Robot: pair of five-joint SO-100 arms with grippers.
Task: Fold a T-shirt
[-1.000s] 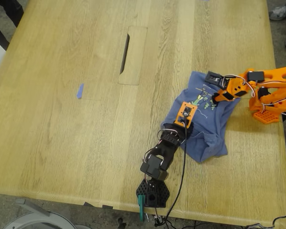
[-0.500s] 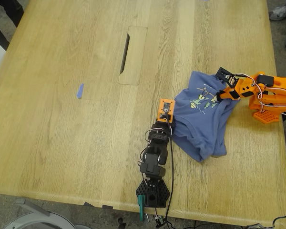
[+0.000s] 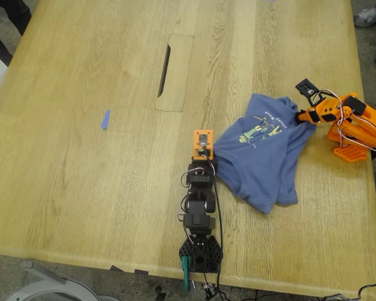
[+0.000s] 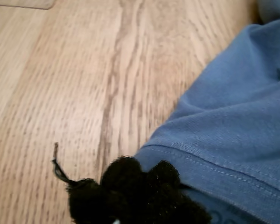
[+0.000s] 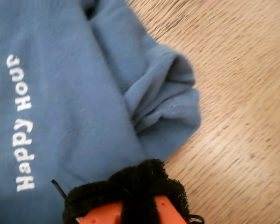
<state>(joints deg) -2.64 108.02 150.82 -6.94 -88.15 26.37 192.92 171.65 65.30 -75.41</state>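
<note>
Wooden table (image 3: 81,175) carries the T-shirt (image 3: 263,157), lying crumpled toward the exterior view's right, print and white "Happy Hour" lettering (image 5: 21,123) facing up. My first gripper (image 3: 205,157) sits at the shirt's hemmed edge on the side facing the exterior view's left, black padded tips closed on that hem. My second gripper (image 3: 299,116) is at the bunched edge on the exterior view's right; its padded tips touch the cloth, but I cannot tell whether they grip it.

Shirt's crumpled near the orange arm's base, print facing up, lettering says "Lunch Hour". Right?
Not quite: the lettering on the T-shirt reads "Happy Hour", as the second wrist view shows. It is crumpled near the orange arm's base, print up.
</note>
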